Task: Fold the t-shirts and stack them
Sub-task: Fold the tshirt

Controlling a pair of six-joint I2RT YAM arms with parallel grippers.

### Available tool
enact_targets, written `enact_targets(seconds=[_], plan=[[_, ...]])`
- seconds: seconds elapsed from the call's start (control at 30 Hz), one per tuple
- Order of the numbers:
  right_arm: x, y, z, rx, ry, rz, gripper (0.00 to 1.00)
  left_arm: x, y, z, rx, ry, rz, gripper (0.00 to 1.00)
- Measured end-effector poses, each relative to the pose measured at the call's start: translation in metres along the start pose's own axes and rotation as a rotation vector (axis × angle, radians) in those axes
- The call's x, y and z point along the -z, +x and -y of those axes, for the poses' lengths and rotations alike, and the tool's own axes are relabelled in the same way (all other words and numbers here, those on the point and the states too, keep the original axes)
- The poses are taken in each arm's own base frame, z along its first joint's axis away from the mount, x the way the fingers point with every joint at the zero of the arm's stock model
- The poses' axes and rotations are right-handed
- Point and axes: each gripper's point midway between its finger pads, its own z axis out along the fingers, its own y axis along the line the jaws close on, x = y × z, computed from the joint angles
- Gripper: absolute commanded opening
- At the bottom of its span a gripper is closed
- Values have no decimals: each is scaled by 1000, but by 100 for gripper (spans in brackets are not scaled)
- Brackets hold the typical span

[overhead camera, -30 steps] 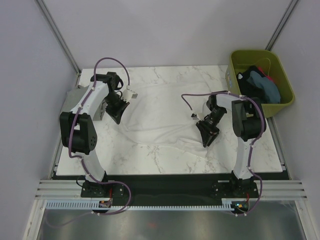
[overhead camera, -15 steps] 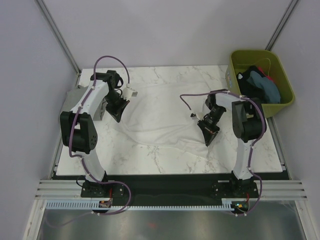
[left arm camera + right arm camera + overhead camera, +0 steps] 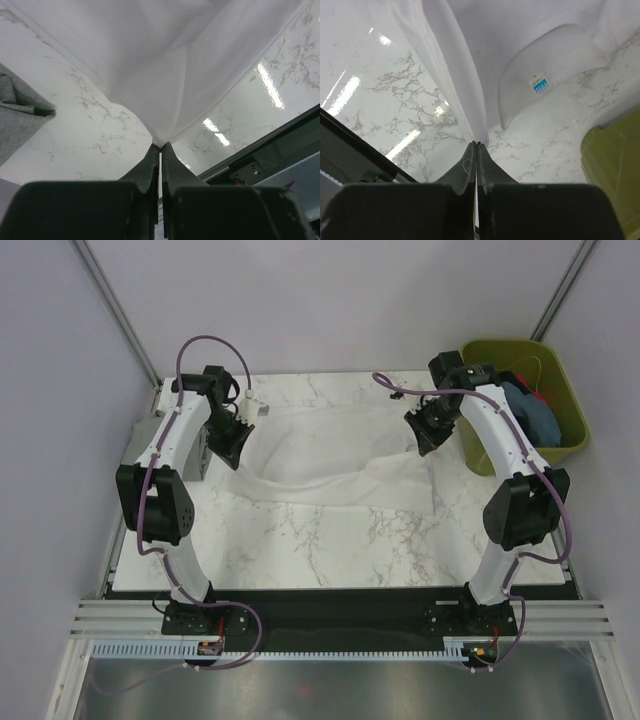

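From above, a white marble-patterned surface [image 3: 330, 540] sits in a booth of pale lilac walls with metal posts at the far corners. A white t-shirt [image 3: 330, 455] lies across the far half of it, stretched between the two hands. The left hand [image 3: 228, 445] pinches one end and the right hand [image 3: 425, 435] pinches the other. Just outside the left hand lies a grey t-shirt [image 3: 143, 440], partly hidden by the arm. Beyond the right hand, off the surface's far right corner, stands an olive-green bin [image 3: 505, 343] holding blue-teal cloth [image 3: 540, 418] and a darker bundle that is hard to make out.

The left wrist view shows the left hand [image 3: 160, 146] closed tight on a gathered point of the white t-shirt [image 3: 165, 60], which fans out ahead of the fingertips. The grey t-shirt [image 3: 20, 120] lies to its left on the surface [image 3: 75, 145].

In the right wrist view, the right hand [image 3: 477, 145] is closed on a fold of the white t-shirt [image 3: 470, 40]. Ahead and to its right, the collar carries a small blue-and-white label [image 3: 538, 84], its writing too small to read. The bin's corner [image 3: 615, 160] shows at the right edge.
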Motion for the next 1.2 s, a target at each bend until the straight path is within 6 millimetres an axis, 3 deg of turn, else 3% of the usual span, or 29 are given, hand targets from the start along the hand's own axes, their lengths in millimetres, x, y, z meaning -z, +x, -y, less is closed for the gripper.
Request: enact_targets(seconds=[0.23, 0.4, 0.6, 0.83, 1.0, 1.2], plan=[[-12, -11, 22, -25, 64, 4, 0, 20, -38, -34, 59, -78, 102, 2], [-12, -28, 36, -26, 114, 41, 0, 17, -42, -56, 115, -114, 97, 2], [-11, -41, 48, -15, 147, 69, 0, 5, -43, -68, 155, -120, 67, 2], [-47, -49, 69, -23, 147, 41, 0, -17, -53, -85, 184, -126, 39, 2], [-78, -50, 84, -42, 146, 13, 0, -37, -48, -94, 219, -128, -14, 2], [-90, -58, 94, -45, 161, 20, 0, -43, -53, -106, 235, -144, -16, 2]])
